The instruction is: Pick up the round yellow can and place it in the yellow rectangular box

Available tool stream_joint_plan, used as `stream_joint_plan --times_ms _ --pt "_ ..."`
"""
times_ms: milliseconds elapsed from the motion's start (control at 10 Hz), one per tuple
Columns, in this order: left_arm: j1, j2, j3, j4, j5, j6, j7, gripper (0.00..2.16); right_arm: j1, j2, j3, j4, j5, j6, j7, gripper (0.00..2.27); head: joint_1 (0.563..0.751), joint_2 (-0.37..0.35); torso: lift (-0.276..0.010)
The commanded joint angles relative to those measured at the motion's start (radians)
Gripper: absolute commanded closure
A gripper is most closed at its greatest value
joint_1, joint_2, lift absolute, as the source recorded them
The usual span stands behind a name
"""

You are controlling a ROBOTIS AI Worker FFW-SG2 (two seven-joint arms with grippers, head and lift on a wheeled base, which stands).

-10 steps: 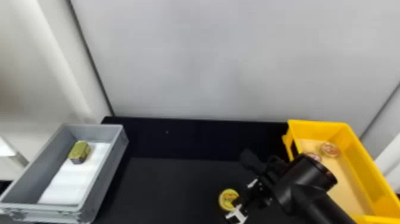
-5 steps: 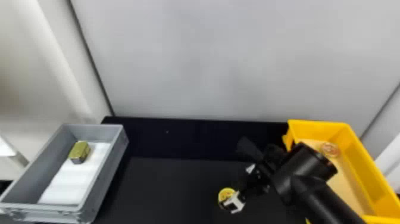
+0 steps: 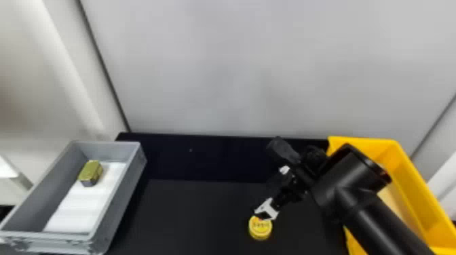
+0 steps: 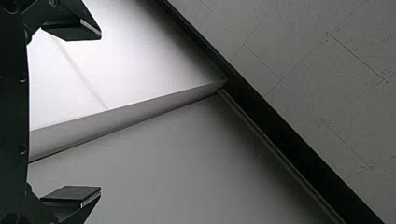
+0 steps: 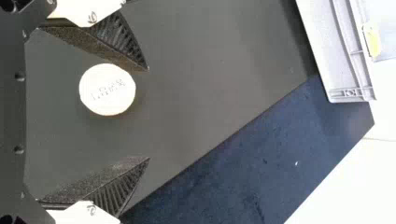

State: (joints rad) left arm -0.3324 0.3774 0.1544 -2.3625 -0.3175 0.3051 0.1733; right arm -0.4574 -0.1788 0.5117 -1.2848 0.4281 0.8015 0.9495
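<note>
The round yellow can [image 3: 260,229] stands on the black table, just in front of one finger of my right gripper [image 3: 264,196] in the head view. In the right wrist view the can [image 5: 107,89] lies between the open fingers of that gripper [image 5: 148,114], nearer to one finger; whether they touch I cannot tell. At the right stands the yellow rectangular box [image 3: 410,184], partly covered by the right arm. My left gripper [image 4: 100,112] is parked, open and holding nothing, facing a pale wall and the ceiling.
A grey box [image 3: 132,176] on the left holds a white sheet [image 3: 84,207] and a small olive-gold tin [image 3: 91,172]. Behind the black table [image 3: 200,210] rises a pale grey panel [image 3: 254,67]. The right arm reaches over the yellow box's near side.
My right gripper has moved toward the back of the table, uncovering more of the can, which stays put. The right arm now hides the small round items inside the yellow box.
</note>
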Motion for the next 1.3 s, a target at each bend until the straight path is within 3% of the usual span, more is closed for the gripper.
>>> stream_joint_plan --times_ms 0,300,800,1200 --pt "-0.005 0.000 -0.004 0.000 0.000 0.002 0.000 0.11 0.002 0.001 0.005 0.004 0.006 -0.010 -0.001 0.12 0.663 0.054 -0.010" --pt "-0.010 -0.008 -0.009 0.003 -0.002 0.000 0.000 0.11 -0.001 0.009 -0.004 0.044 0.005 -0.028 -0.009 0.12 0.663 0.054 -0.010" --pt "-0.027 -0.021 -0.030 0.025 -0.002 -0.015 0.002 0.11 -0.034 0.064 -0.019 0.228 -0.041 -0.122 -0.052 0.12 0.663 0.054 -0.010" --pt "-0.027 -0.026 -0.032 0.029 -0.002 -0.023 0.002 0.11 -0.041 0.075 -0.007 0.321 -0.043 -0.157 -0.062 0.13 0.663 0.054 -0.010"
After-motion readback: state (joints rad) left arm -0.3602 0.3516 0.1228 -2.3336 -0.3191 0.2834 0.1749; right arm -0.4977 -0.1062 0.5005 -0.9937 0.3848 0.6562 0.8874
